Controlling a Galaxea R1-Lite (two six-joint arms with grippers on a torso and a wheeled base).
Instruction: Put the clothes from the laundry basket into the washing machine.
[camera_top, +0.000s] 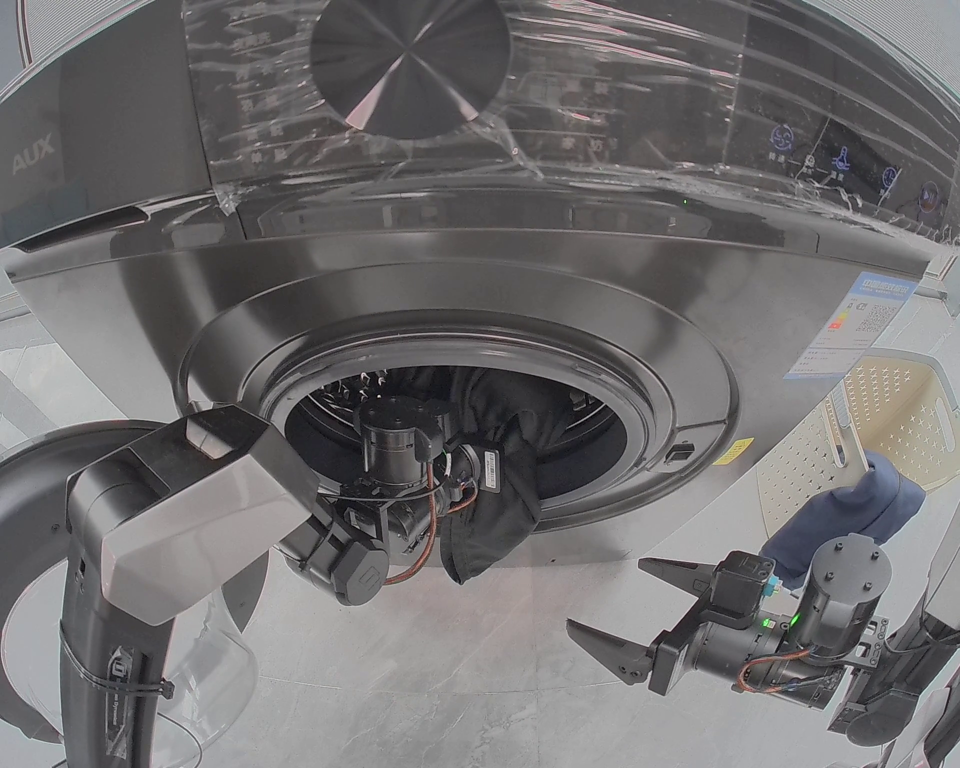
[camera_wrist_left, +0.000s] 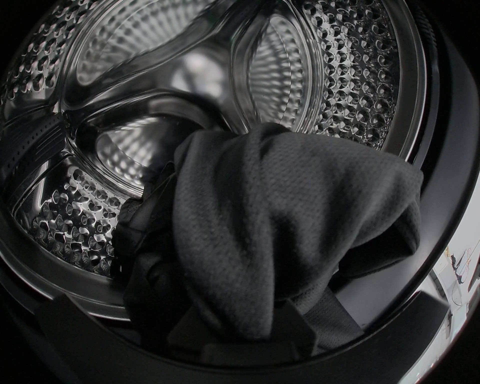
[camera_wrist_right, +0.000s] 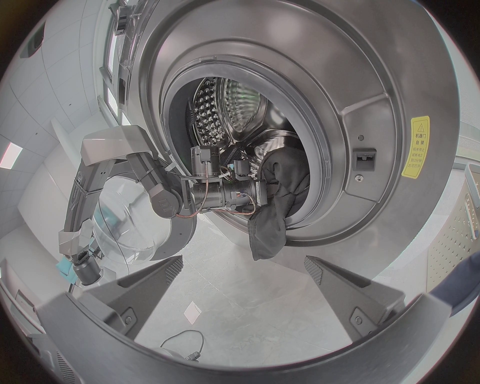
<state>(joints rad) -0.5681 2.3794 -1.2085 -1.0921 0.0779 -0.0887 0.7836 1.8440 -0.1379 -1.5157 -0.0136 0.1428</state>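
Left hand: my left hand (camera_wrist_right: 259, 186) sits at the mouth of the washing machine (camera_top: 500, 280), clamped on the black garment (camera_wrist_left: 280, 215).
Right hand: my right hand (camera_top: 605, 595) is spread apart and empty, low before the machine, near the laundry basket (camera_top: 900, 400).
Black garment: bunched in the drum (camera_wrist_left: 200, 75), one end hanging out over the rim.
Blue garment (camera_top: 850, 510): draped over the basket's edge.

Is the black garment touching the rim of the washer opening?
Touching. The right wrist view shows the black garment draped over the opening's lower rim, one end hanging down outside.
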